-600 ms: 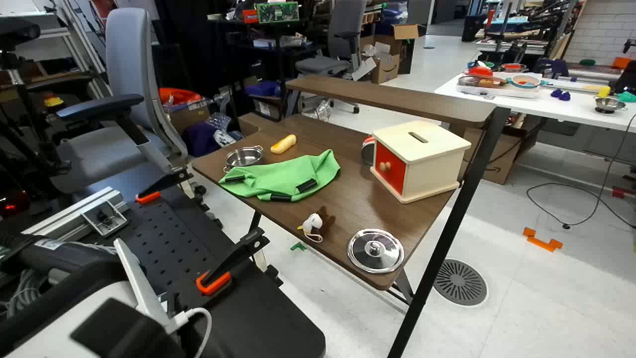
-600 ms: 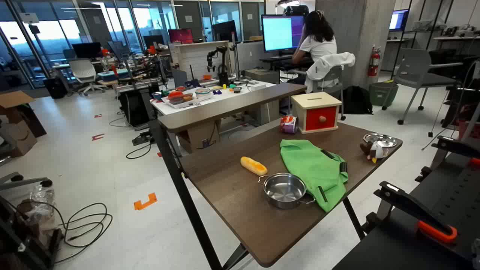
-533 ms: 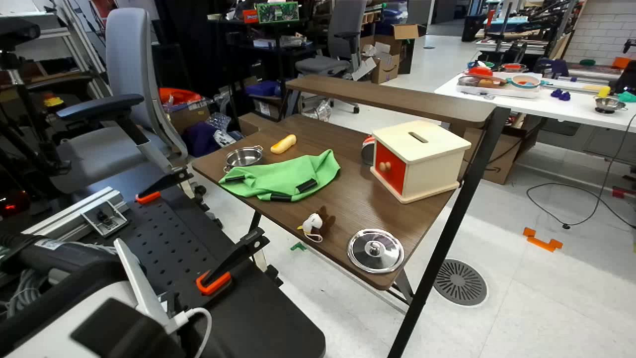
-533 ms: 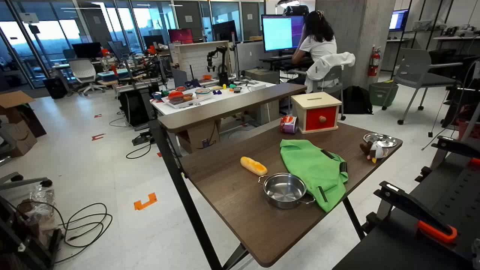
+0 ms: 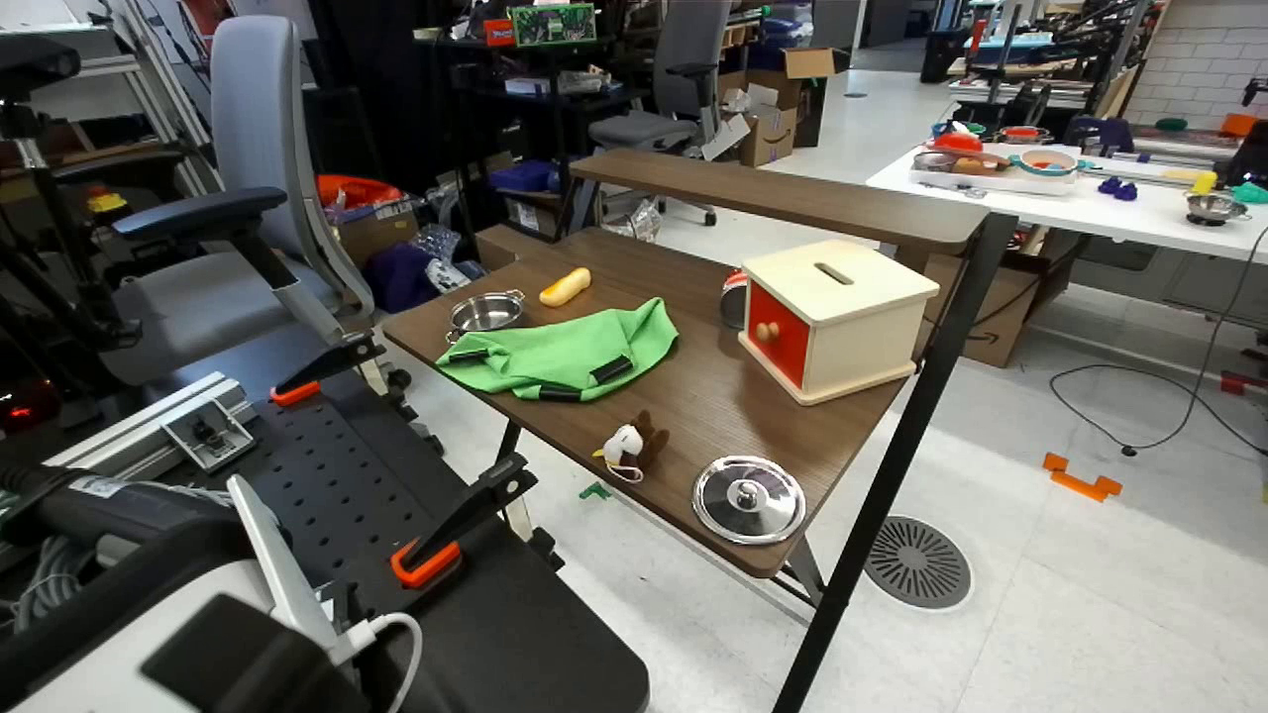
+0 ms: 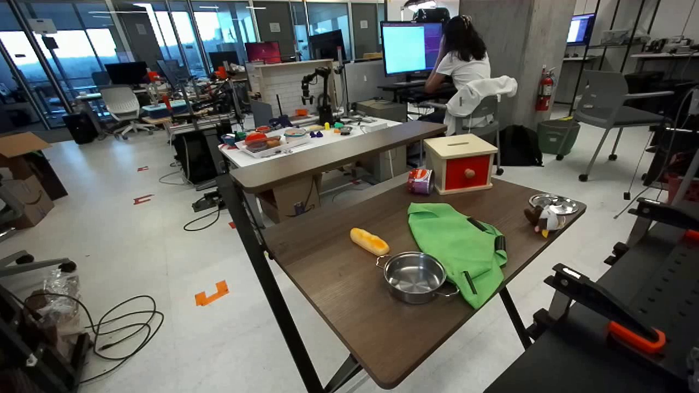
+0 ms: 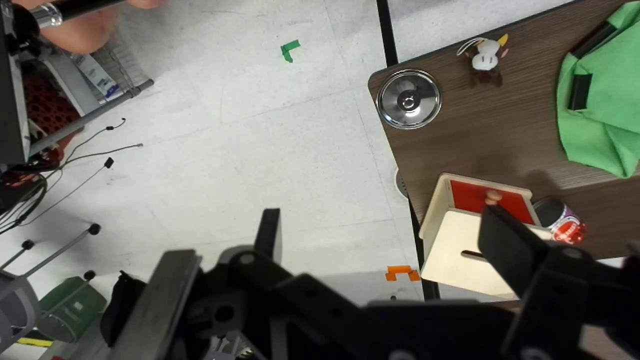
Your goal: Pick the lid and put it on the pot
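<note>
The lid (image 5: 728,517) is a round shiny silvery disc with a centre knob. It lies flat on the brown table (image 5: 693,327) near a corner, and shows in both exterior views (image 6: 567,207) and the wrist view (image 7: 395,102). The pot (image 6: 415,281) is a small steel pot with two wire handles, uncovered, near the table's opposite end (image 5: 487,313); it is out of the wrist view. My gripper (image 7: 380,220) shows only in the wrist view. Its fingers are wide apart with nothing between them. It is above and apart from the table, with the lid ahead of it in that view.
A green cloth (image 6: 458,245) touches or nearly touches the pot. A bread-like toy (image 6: 369,241) lies beside the pot. A small plush toy (image 5: 629,448) sits beside the lid. A red-and-tan box (image 5: 842,317) and a can (image 6: 420,181) stand by the raised shelf (image 5: 773,193).
</note>
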You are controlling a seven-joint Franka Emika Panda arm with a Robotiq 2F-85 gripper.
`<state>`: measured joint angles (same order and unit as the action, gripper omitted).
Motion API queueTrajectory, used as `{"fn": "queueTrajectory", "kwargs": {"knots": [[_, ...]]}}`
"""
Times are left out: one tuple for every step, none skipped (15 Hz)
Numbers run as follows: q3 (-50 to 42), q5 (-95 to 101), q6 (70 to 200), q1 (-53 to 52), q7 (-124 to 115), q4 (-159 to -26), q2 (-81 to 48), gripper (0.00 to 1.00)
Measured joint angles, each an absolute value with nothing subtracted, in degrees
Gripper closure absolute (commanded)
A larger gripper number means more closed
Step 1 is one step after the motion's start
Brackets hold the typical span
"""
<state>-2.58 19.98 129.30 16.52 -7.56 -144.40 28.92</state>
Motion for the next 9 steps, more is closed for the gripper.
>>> {"fn": "queueTrajectory", "kwargs": {"knots": [[-2.7,19.9,129.3,16.4,-7.5,-144.5,28.8,0.0],[-3.0,19.8,129.3,16.3,-7.5,-144.6,28.4,0.0],[-3.4,19.2,129.3,16.0,-7.5,-144.6,27.6,0.0],[-4.0,18.1,129.4,15.7,-7.5,-144.6,26.5,0.0],[-4.5,16.5,129.6,15.3,-7.5,-144.6,25.1,0.0],[-5.0,14.8,130.1,14.9,-7.5,-144.6,23.5,0.0],[-5.4,13.3,130.8,14.5,-7.6,-144.6,21.7,0.0],[-5.5,12.1,131.9,14.3,-7.9,-144.6,19.7,0.0],[-5.5,11.0,133.1,14.0,-8.4,-144.5,17.5,0.0]]}}
